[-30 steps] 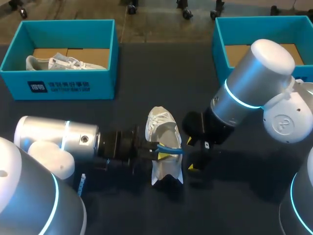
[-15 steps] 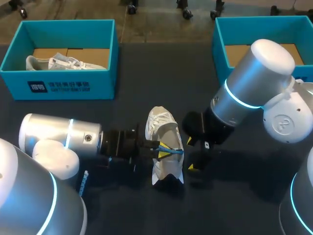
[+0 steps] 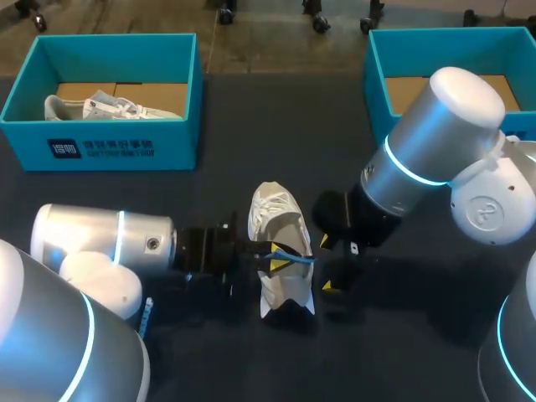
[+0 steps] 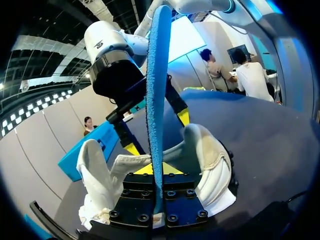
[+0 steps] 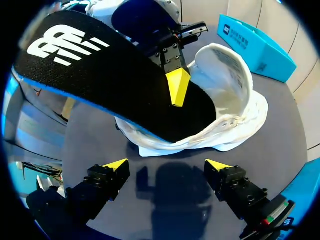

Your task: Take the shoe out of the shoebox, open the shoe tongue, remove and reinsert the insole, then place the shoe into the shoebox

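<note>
- Head view: the white shoe (image 3: 280,218) lies on the dark table (image 3: 251,126), with the left shoebox (image 3: 105,146) well apart from it.
- The left gripper (image 3: 275,261) is at the shoe's opening, clamped on the blue-edged insole (image 4: 156,75).
- The right gripper (image 5: 167,167) is just beside the shoe, spread wide and empty.
- Since a second ago the left arm has shifted slightly. The shoe and right arm are unchanged.

Left gripper (image 4: 159,197) clamped on the blue insole (image 4: 157,85)
It stands edge-on between the fingers, white shoe (image 4: 212,160) lying open just beneath, on the dark desk (image 4: 270,135).
</note>
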Robot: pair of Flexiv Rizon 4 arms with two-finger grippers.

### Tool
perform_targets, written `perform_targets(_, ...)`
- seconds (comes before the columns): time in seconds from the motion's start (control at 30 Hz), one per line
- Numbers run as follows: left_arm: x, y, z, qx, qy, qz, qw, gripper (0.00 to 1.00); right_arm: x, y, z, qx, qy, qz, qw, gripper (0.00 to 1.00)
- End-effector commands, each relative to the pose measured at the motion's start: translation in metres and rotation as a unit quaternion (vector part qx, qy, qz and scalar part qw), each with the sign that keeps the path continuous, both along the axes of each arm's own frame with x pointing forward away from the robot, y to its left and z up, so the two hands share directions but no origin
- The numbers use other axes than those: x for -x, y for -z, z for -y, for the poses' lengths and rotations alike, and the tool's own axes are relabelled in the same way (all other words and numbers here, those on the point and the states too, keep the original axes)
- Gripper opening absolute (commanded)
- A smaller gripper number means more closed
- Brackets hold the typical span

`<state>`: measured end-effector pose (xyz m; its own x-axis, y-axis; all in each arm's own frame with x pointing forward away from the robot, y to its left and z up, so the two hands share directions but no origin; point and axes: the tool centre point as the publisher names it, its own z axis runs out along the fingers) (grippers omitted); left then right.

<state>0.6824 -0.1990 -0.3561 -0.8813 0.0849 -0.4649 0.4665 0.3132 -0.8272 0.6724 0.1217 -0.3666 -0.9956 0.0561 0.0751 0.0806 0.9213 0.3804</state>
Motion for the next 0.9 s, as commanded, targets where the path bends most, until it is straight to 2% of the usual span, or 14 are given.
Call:
perform_targets(0.03, 0.007, -0.005, -0.004, 0.002, -0.002, -0.002, 1.000, 0.00, 0.000, 0.002, -0.001, 0.000, 0.000, 0.001, 1.000, 1.00)
perform_targets(0.13, 0.008, -0.009, -0.005, 0.009, -0.001, -0.006, 1.000, 0.02, 0.000, 0.002, -0.001, 0.000, 0.000, 0.001, 1.000, 1.00)
perform_targets(0.17, 0.007, -0.010, -0.005, 0.010, -0.001, -0.005, 1.000, 0.10, 0.000, 0.002, -0.001, 0.000, 0.000, 0.001, 1.000, 1.00)
perform_targets(0.2, 0.007, -0.011, -0.005, 0.011, -0.001, -0.005, 1.000, 0.12, 0.000, 0.002, -0.001, 0.000, 0.000, 0.001, 1.000, 1.00)
perform_targets(0.4, 0.012, -0.020, -0.004, 0.017, -0.001, -0.002, 1.000, 0.17, 0.000, 0.002, -0.001, 0.000, 0.000, 0.001, 1.000, 1.00)
perform_targets(0.73, 0.024, -0.030, 0.000, 0.020, 0.003, 0.004, 1.000, 0.24, 0.000, 0.002, -0.001, 0.000, 0.000, 0.001, 1.000, 1.00)
perform_targets(0.9, 0.033, -0.036, 0.005, 0.027, 0.008, 0.020, 0.999, 0.22, 0.000, 0.002, -0.001, 0.000, 0.000, 0.001, 1.000, 1.00)
